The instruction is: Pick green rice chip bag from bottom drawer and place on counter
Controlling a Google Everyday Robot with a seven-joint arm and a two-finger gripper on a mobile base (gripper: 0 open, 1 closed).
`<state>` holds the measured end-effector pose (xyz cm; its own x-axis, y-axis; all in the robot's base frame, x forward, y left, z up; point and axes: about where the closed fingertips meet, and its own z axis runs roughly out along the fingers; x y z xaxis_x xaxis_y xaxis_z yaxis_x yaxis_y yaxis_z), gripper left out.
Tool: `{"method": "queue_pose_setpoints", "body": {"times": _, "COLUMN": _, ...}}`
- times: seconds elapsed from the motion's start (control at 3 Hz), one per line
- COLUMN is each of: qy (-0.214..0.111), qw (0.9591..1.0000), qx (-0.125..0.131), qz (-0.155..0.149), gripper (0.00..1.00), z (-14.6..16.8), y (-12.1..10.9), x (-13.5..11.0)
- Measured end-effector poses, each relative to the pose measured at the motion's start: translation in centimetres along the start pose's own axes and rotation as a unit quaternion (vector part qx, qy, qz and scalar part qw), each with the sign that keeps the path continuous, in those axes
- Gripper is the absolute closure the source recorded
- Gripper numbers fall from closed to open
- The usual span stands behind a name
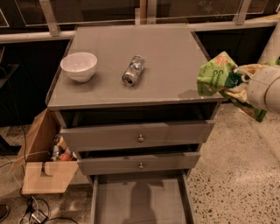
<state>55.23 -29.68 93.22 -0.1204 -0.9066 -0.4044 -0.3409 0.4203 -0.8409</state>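
Bag held in the air at the tabletop's right front corner, gripped from the right.

I count one green chip bag (215,75), clear of the tabletop (170,57). Its long axis slants from upper left to lower right, printed end toward the cabinet. My gripper (235,84) reaches in from the right edge, jaws clamped on the bag's middle. On the tabletop sit one white bowl (78,65) and one can (133,70) on its side. Three drawers stand open, the bottom drawer (140,201) furthest.

Speckled terrazzo floor (236,183) spreads right of the cabinet (135,138). Dark glass panels (100,11) stand behind it. An open cardboard box (43,177) and cables (37,210) lie at left. The gripper (238,81), at right, clasps the green rice chip bag (214,74).
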Motion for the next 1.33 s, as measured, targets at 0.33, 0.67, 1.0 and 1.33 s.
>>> {"method": "queue_pose_setpoints", "body": {"times": 0.33, "qy": -0.002, "qw": 0.9999, "qx": -0.001, "qz": 0.012, "gripper": 1.0, "z": 2.2, "y": -3.2, "x": -0.8}}
{"method": "queue_pose_setpoints", "body": {"times": 0.67, "qy": -0.017, "qw": 0.9994, "qx": -0.016, "qz": 0.024, "gripper": 1.0, "z": 4.6, "y": -5.0, "x": -3.3}}
{"method": "queue_pose_setpoints", "body": {"times": 1.0, "qy": -0.035, "qw": 0.998, "qx": -0.046, "qz": 0.027, "gripper": 1.0, "z": 7.0, "y": -5.5, "x": -5.6}}
{"method": "queue_pose_setpoints", "body": {"times": 1.33, "qy": -0.05, "qw": 0.9938, "qx": -0.095, "qz": 0.03, "gripper": 1.0, "z": 9.6, "y": -4.7, "x": -7.1}}
